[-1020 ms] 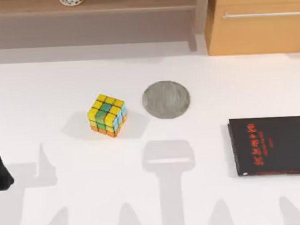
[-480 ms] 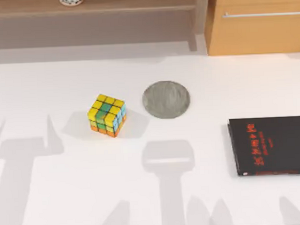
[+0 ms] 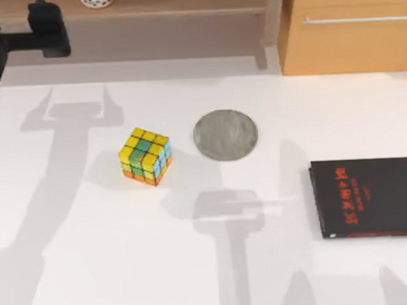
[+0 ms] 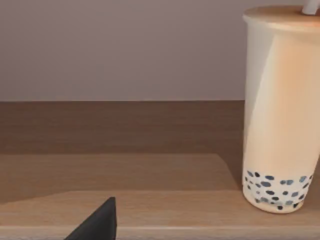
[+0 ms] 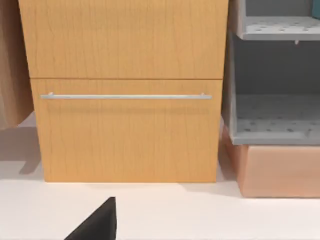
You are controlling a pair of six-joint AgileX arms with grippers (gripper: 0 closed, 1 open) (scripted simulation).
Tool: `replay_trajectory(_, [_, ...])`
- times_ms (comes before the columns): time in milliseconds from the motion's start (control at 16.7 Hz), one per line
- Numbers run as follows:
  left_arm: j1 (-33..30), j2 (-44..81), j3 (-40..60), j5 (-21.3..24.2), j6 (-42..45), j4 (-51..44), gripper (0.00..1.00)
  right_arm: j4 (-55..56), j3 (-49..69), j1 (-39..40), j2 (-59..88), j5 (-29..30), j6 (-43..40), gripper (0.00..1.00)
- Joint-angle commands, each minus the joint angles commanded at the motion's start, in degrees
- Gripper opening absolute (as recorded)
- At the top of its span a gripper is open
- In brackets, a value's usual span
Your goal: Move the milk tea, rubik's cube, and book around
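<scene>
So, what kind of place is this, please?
Probably a rendered study or office desk. A white table holds a rubik's cube, a grey round coaster and a black book; behind stand a wooden shelf and a drawer cabinet. A milk tea stands on wood.

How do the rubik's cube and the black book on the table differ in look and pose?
The rubik's cube is a small block of yellow, green, orange and light-blue squares; the black book is a flat dark slab with red lettering. The cube stands left of the grey disc, while the book lies at the table's right side, running past the top view's edge. The cube sits turned at an angle; the book lies square. Both rest on the white table.
</scene>
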Motion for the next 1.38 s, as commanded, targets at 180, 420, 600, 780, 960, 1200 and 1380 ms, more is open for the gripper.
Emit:
replay_trajectory(180, [-2.7,15.4,8.2,-2.2,0.1,6.1,1.00,0.0,0.0,0.0,0.0,0.0,0.0,1.00])
replay_trajectory(420, [-5.3,27.7,16.8,-4.3,-0.1,12.6,1.00,0.0,0.0,0.0,0.0,0.0,0.0,1.00])
replay_trajectory(600, [-6.1,30.8,19.6,-5.0,-0.2,14.8,1.00,0.0,0.0,0.0,0.0,0.0,0.0,1.00])
replay_trajectory(780, [-6.1,30.9,19.7,-5.0,-0.2,14.9,1.00,0.0,0.0,0.0,0.0,0.0,0.0,1.00])
replay_trajectory(960, [-5.8,31.4,20.4,-4.7,-0.3,14.5,1.00,0.0,0.0,0.0,0.0,0.0,0.0,1.00])
replay_trajectory(1200, [-4.9,37.2,28.5,-3.7,-0.3,12.3,1.00,0.0,0.0,0.0,0.0,0.0,0.0,1.00])
replay_trajectory(1380, [-4.0,42.3,36.0,-2.7,-0.3,10.1,1.00,0.0,0.0,0.0,0.0,0.0,0.0,1.00])
